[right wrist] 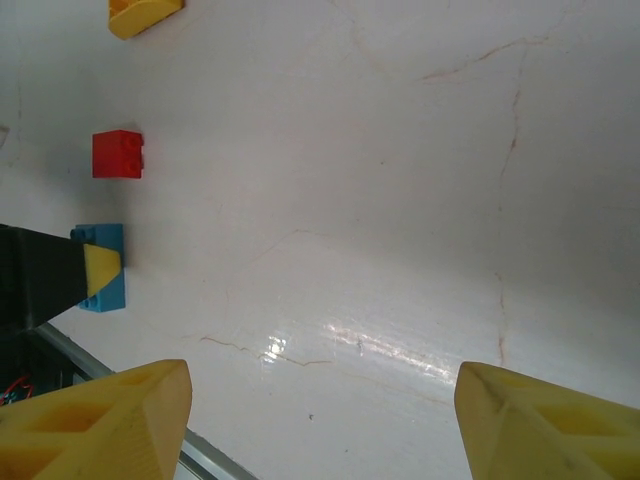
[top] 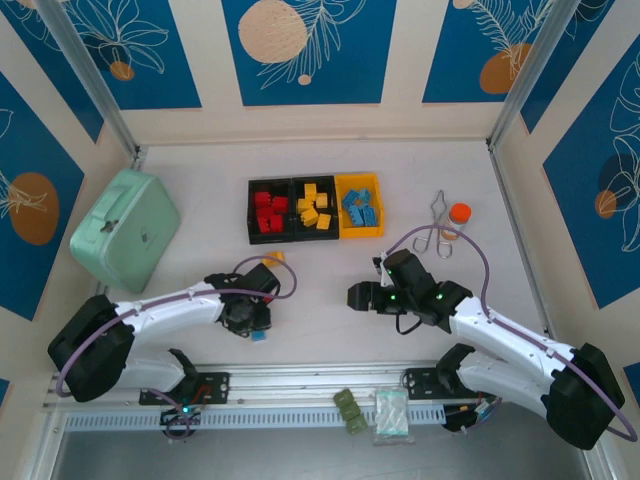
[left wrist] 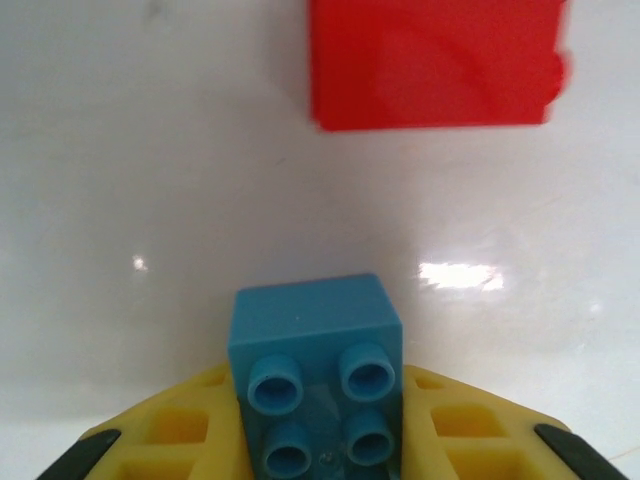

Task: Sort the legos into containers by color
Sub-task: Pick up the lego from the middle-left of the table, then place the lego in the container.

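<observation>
One blue lego (left wrist: 315, 330) is clamped in the left gripper (left wrist: 320, 445), down at the table (left wrist: 150, 200), near a red lego (left wrist: 435, 60). Lift straight, keep the grip square, carry it to the yellow container (top: 360, 234) where blues lie. Right gripper (right wrist: 322, 380) hangs open, holding nothing. No writing readable anywhere.

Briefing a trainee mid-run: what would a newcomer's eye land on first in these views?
The left gripper clamped on a blue brick near the front of the table, with a red brick lying loose just ahead. Then the three joined bins at centre back, sorted red, yellow, blue.
</observation>
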Available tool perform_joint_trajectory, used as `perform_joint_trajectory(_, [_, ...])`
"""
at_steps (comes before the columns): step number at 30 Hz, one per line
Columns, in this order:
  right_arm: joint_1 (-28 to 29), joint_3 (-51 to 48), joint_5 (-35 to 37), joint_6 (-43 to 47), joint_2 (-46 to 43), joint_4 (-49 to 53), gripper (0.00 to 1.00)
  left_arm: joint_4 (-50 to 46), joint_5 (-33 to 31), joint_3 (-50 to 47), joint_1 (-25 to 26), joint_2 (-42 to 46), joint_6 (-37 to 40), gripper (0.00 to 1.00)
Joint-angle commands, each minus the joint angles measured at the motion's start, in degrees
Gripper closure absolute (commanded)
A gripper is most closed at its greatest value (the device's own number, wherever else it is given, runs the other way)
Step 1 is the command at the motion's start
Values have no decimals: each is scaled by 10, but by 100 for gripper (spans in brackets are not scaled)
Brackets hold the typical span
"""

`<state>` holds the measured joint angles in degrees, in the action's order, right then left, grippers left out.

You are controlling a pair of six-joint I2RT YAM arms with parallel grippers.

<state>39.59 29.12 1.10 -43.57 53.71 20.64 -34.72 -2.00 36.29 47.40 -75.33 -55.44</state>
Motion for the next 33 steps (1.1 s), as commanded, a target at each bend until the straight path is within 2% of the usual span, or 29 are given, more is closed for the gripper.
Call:
perform_joint_trajectory(1, [-3, -3, -11, -6, -13, 12, 29, 59, -9, 50, 6, -14, 32, 78])
perform_joint_trajectory(7, [-18, -1, -15, -8, -44, 25, 29, 52, -8, 127, 6, -56, 59, 78])
perform_joint_trajectory(15, [-80, -3, -39, 2, -116, 69, 29, 49, 4, 230, 6, -124, 89, 79])
perform_joint_trajectory(24, [-146, -5, -71, 3, -146, 98, 29, 24, 24, 407, 6, -246, 133, 79])
perform_joint_trajectory(33, [-165, -18, -81, -1, -159, 99, 29, -40, 24, 632, 5, -395, 174, 80])
